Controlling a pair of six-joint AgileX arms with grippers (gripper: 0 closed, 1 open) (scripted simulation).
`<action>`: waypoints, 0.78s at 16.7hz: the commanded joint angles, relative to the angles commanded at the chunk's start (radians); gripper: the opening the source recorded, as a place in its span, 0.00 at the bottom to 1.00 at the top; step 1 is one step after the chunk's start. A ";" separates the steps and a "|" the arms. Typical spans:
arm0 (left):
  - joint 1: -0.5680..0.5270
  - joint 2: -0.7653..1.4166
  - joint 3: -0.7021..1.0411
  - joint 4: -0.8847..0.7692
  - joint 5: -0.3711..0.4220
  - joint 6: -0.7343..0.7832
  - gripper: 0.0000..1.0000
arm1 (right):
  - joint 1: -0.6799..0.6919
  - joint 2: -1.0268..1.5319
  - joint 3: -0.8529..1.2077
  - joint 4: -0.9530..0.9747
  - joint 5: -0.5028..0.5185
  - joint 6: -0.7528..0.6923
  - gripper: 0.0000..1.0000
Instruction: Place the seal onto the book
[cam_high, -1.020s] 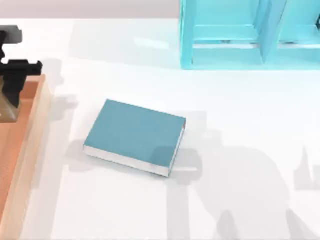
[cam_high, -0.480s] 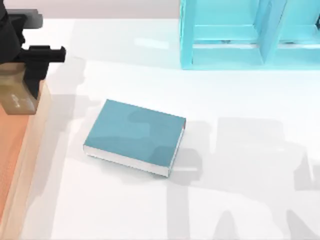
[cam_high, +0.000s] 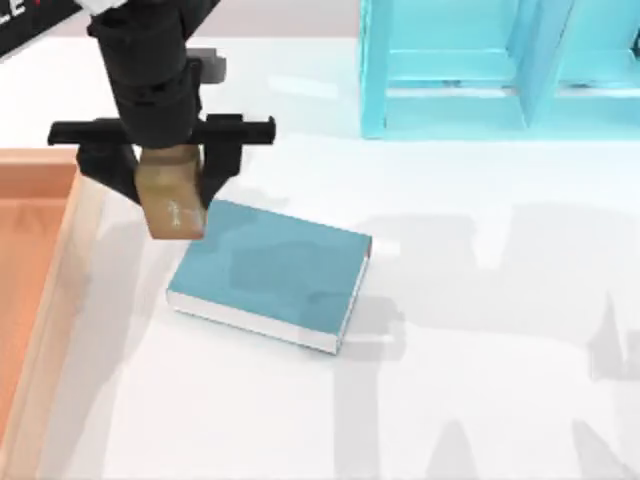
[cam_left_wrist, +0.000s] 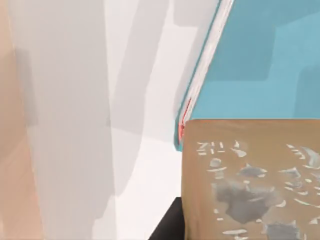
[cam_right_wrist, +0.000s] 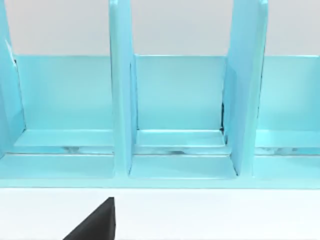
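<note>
Left gripper (cam_high: 168, 172) clamps the seal (cam_high: 172, 197), held above the table (cam_high: 480, 330) at the book's (cam_high: 275, 268) far-left corner. Book lies flat, beside the wooden tray (cam_high: 40, 290). Right gripper's state: cannot tell.

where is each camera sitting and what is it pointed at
Top view: above the table, looking down; left gripper holds the tan-brown block seal at the teal-blue hardcover book.
Left wrist view: on the left arm, looking past the seal to the book; both views share these.
Right wrist view: faces the teal compartmented shelf, dark fingertip.
</note>
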 joint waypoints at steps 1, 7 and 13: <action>-0.045 0.037 0.016 0.017 0.000 -0.044 0.00 | 0.000 0.000 0.000 0.000 0.000 0.000 1.00; -0.157 0.140 0.069 0.087 0.000 -0.156 0.00 | 0.000 0.000 0.000 0.000 0.000 0.000 1.00; -0.158 0.139 0.087 0.068 0.000 -0.156 0.00 | 0.000 0.000 0.000 0.000 0.000 0.000 1.00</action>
